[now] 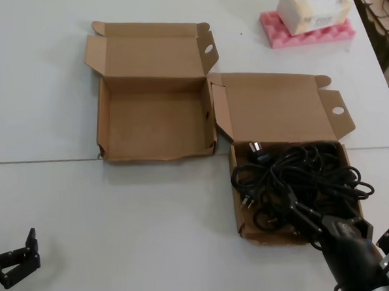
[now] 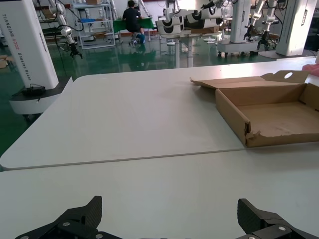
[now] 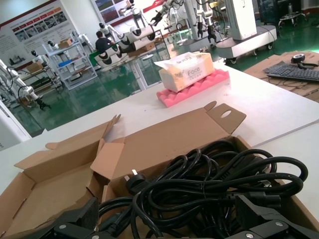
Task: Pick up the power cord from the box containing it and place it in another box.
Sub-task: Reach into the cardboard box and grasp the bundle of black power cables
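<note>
The power cord (image 1: 297,183) lies as a loose tangle of black loops inside the box containing it (image 1: 236,167), the squarish tray on the robot's right side of the white table (image 1: 145,214). The right gripper (image 1: 343,226) sits at the near right corner of that tray, directly at the near edge of the tangle. In the right wrist view its two black fingers (image 3: 75,224) stand spread wide, one to each side of the cable mass (image 3: 214,189), with loops lying between and ahead of them; nothing is clamped between them. A plug (image 1: 256,151) with metal prongs rests at the far left of the tangle, well ahead of the claw. The right arm comes in low from the near right, its dark forearm angled toward the tray.

Another box (image 1: 153,120), the wider tray with the wavy front wall, stands ahead and to the left of the right gripper, just beside the cord's box, lid hinged back. No cable lies on its floor.

The left gripper (image 1: 19,259) hangs low at the near left of the table, well apart from both boxes. Its fingers (image 2: 79,219) are parted and hold nothing. A pink foam pad (image 1: 305,31) carrying a white carton (image 1: 312,11) sits at the far right.
</note>
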Tool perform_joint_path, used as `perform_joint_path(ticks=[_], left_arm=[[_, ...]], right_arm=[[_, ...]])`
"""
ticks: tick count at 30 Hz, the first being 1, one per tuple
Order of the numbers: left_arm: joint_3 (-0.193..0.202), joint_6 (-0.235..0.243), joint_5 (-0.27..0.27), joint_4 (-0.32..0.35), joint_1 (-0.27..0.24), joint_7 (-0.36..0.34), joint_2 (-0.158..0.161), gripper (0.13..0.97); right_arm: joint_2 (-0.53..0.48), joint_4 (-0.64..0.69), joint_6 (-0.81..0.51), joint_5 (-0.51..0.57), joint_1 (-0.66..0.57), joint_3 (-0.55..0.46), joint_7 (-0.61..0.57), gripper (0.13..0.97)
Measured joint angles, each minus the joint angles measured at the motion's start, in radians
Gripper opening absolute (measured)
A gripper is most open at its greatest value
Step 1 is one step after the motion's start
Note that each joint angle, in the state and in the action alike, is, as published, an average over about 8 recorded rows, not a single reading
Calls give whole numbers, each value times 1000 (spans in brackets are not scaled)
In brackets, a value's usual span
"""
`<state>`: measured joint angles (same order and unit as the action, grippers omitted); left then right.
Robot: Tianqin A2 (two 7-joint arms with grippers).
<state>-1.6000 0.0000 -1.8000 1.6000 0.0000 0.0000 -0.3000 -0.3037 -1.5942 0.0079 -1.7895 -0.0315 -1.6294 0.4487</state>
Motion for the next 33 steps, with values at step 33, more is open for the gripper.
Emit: perform_joint_path(ticks=[33], left_arm=[[0,0,0,0,0,0,0,966]], right_arm=[[0,0,0,0,0,0,0,966]])
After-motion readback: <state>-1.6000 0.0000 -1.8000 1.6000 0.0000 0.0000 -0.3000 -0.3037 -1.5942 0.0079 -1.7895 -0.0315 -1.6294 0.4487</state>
